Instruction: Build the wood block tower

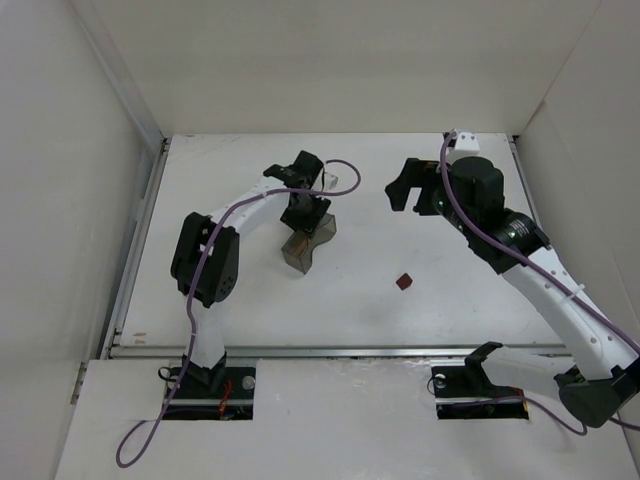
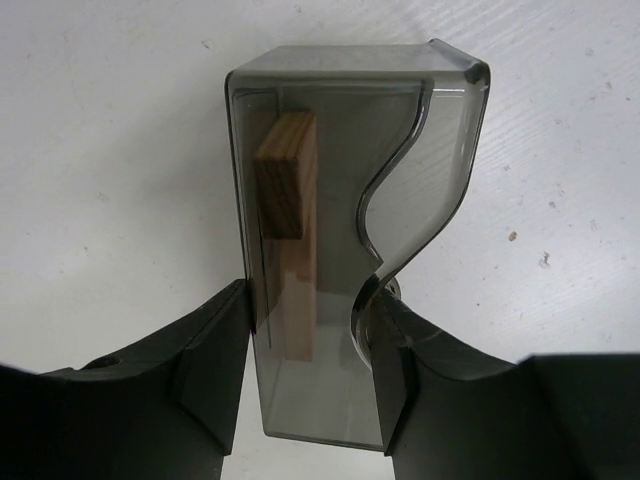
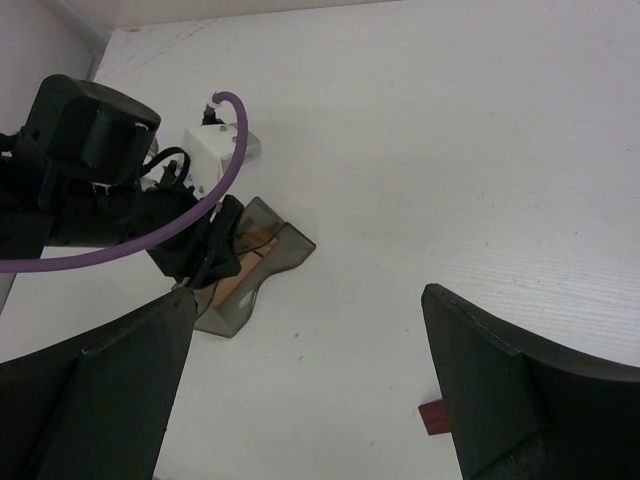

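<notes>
White table (image 1: 403, 223): smoky translucent bin (image 2: 440, 130) holds wooden blocks (image 2: 285, 190).

Left hand (image 2: 310, 320) extended, fingers pinched partway; right hand (image 3: 308, 300) gapes wide.

The top camera looks steeply down from above and behind the arm bases, taking in the whole white table (image 1: 350, 300). The left wrist camera sits very close, looking along the left gripper (image 2: 310, 320) at a dark translucent bin (image 2: 340, 120). The right wrist camera looks from farther off, through the right gripper (image 3: 308, 295), at that same bin, which the top view also shows.
</notes>
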`<action>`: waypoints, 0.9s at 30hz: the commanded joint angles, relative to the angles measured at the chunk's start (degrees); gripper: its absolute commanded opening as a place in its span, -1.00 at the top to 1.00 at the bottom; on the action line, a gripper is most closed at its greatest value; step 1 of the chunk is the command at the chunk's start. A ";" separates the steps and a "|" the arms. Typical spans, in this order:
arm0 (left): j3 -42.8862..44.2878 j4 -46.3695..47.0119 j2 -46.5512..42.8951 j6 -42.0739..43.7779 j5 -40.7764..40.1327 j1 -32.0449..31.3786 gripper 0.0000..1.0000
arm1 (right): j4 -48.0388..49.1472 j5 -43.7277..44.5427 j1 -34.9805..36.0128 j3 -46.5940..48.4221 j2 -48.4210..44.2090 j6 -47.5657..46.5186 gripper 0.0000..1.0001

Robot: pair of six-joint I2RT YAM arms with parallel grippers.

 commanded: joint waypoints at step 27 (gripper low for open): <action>2.05 8.08 -8.32 -1.27 -22.31 -6.16 1.00 | -3.13 7.57 -0.24 -2.06 0.95 4.33 -1.00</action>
